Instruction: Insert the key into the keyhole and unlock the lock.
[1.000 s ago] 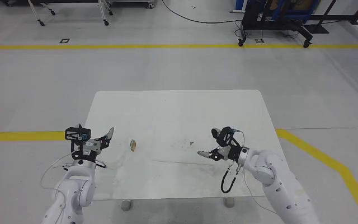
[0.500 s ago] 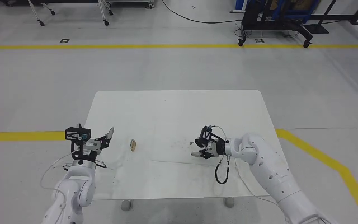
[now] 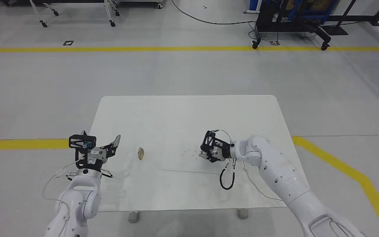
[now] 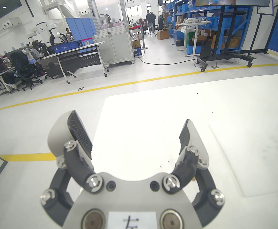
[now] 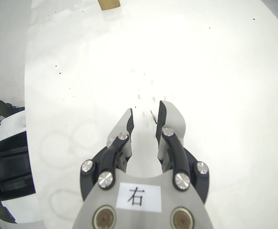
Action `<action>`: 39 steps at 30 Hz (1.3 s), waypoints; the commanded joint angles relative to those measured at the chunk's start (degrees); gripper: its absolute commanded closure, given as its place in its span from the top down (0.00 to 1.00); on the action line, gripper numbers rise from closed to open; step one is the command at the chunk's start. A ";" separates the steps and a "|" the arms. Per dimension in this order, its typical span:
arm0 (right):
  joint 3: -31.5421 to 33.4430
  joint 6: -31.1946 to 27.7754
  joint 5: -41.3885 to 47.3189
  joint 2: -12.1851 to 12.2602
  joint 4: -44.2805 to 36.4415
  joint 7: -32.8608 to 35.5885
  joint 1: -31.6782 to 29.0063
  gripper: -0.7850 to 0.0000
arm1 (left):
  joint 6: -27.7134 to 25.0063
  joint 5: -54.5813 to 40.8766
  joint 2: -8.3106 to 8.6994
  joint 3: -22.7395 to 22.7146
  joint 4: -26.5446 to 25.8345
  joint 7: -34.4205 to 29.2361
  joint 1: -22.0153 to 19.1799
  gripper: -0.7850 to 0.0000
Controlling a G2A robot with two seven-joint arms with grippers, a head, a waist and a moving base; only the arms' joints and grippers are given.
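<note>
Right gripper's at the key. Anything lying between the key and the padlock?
Nothing visible. The key sits between the open right gripper's fingers, and only bare table with a few specks separates it from the padlock.

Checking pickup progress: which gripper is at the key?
The right gripper, over the table with the key between its open fingers. The left gripper hangs open at the table's edge, nearer the lock.

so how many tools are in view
2. The left tool hangs open at the left edge of the table, short of the lock. The right tool is open near the table's middle, with the key between its fingers.
</note>
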 commanded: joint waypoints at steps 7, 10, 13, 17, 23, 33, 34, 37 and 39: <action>1.61 -0.26 -0.75 0.81 -1.88 -1.01 -0.52 0.00 | 0.00 0.00 0.00 0.00 0.00 0.00 0.00 1.00; 3.53 -0.44 -1.67 1.65 -5.41 -1.19 -2.11 0.00 | 0.00 0.00 0.00 0.00 0.00 0.00 0.00 1.00; 6.43 -0.04 -1.99 2.65 -10.11 -1.90 -4.51 0.00 | 0.00 0.00 0.00 0.00 0.00 0.00 0.00 1.00; 11.67 1.97 1.60 3.82 -16.10 -4.83 -9.04 0.00 | 0.00 0.00 0.00 0.00 0.00 0.00 0.00 1.00; 16.77 4.40 20.27 4.27 -17.39 -8.13 -14.95 0.00 | 0.00 0.00 0.00 0.00 0.00 0.00 0.00 1.00; 17.85 3.00 30.68 4.37 -14.99 -7.26 -16.05 0.00 | 0.00 0.00 0.00 0.00 0.00 0.00 0.00 1.00; 17.85 3.00 30.68 4.37 -14.99 -7.26 -16.05 0.00 | 0.00 0.00 0.00 0.00 0.00 0.00 0.00 1.00; 17.85 3.00 30.68 4.37 -14.99 -7.26 -16.05 0.00 | 0.00 0.00 0.00 0.00 0.00 0.00 0.00 1.00; 17.85 3.00 30.68 4.37 -14.99 -7.26 -16.05 0.00 | -0.79 -0.58 -0.02 0.31 0.06 -0.52 0.02 1.00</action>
